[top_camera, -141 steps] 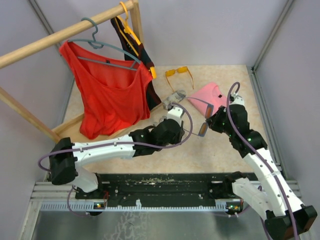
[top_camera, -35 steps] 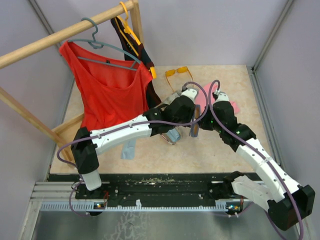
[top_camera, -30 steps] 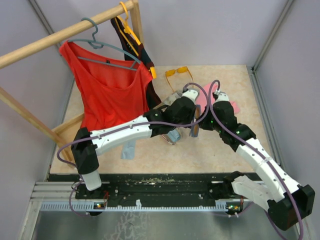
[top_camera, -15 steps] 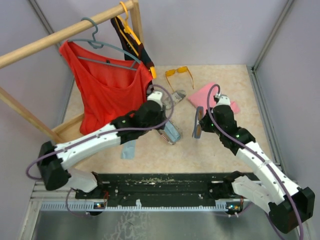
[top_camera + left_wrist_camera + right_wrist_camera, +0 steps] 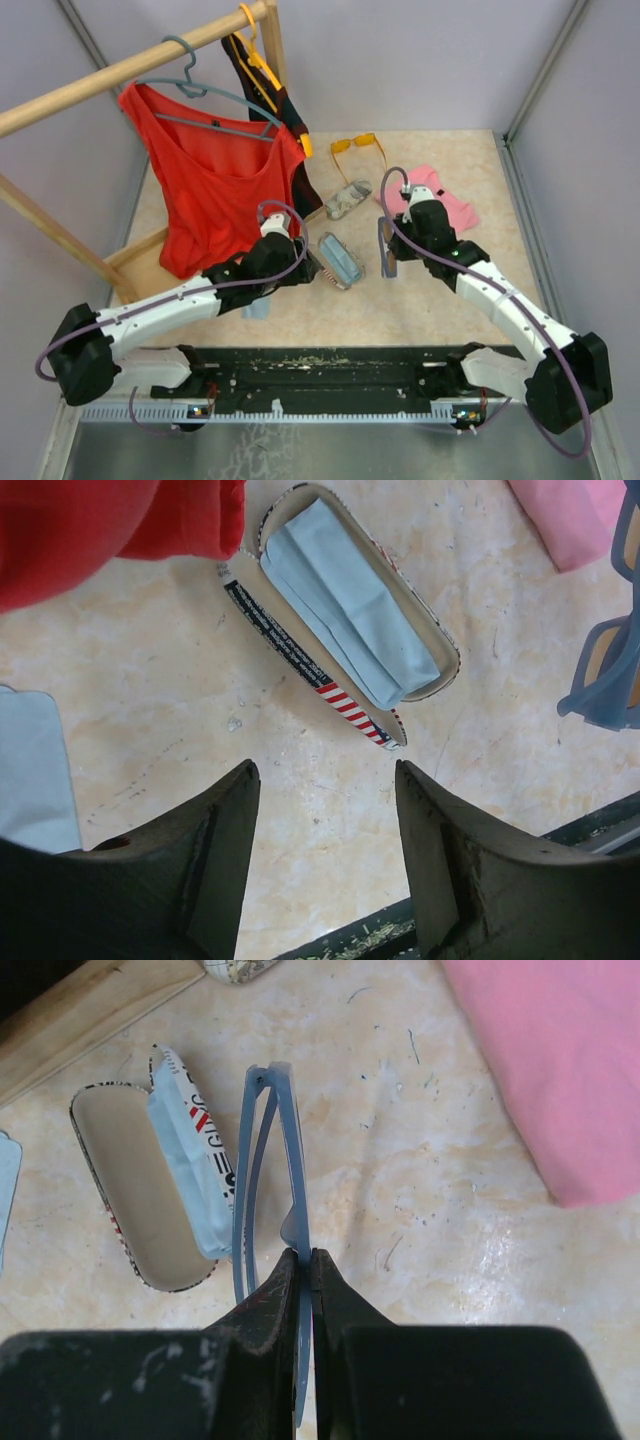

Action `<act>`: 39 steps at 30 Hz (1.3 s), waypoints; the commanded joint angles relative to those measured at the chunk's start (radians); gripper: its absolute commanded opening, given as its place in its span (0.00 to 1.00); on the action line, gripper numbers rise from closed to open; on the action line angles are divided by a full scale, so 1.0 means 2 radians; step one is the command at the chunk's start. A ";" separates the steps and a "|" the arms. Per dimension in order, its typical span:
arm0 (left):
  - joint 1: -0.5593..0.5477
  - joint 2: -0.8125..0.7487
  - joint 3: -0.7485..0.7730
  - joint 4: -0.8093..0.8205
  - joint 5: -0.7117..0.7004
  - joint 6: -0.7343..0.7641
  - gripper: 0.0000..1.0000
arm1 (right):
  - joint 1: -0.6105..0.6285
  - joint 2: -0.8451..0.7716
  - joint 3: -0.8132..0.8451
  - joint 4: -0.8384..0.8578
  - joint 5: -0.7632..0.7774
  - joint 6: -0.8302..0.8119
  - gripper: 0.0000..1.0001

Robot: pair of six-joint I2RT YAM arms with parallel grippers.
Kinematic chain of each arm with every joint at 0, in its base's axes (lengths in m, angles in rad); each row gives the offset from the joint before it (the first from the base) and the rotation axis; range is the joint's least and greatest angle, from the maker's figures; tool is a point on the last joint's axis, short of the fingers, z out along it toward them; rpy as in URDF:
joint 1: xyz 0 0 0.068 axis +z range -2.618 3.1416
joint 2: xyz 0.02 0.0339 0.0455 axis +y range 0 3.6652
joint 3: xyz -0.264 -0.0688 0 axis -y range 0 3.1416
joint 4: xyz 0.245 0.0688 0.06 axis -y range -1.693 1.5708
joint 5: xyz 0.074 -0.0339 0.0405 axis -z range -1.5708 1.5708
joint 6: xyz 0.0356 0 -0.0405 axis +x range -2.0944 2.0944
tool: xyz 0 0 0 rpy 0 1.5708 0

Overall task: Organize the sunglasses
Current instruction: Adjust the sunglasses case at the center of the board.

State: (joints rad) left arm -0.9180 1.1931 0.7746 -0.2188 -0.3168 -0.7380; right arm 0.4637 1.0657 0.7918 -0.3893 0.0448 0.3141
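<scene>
lilac sunglasses (image 5: 288, 1150), orange sunglasses (image 5: 343, 146): two pairs; two cases (image 5: 340, 262) (image 5: 347, 200).

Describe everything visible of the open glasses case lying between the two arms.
The open glasses case is an oblong hard shell, hinged open along one long side, lying on the marbled beige table. Its outside is patterned, with red-and-white stripes along the edge; the lining looks plain beige. A folded light-blue cloth fills one half; the other is empty. The left claw hovers open above it, and the right claw holds the greyish-lilac sunglasses beside it; neither touches it.
</scene>
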 commanded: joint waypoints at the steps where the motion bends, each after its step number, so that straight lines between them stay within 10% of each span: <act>1: 0.004 0.030 -0.007 0.059 0.024 -0.064 0.63 | 0.000 0.015 0.034 0.019 -0.013 -0.028 0.00; 13: 0.004 0.138 0.034 0.048 -0.005 -0.187 0.69 | -0.001 -0.024 -0.001 0.010 0.009 -0.005 0.00; 39: 0.040 0.228 0.039 0.133 0.021 -0.173 0.50 | -0.002 -0.059 0.001 -0.014 0.006 -0.003 0.00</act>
State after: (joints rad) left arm -0.8436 1.6344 0.8204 0.0147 -0.2878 -1.1027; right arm 0.4618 0.9806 0.7834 -0.4416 0.0513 0.2996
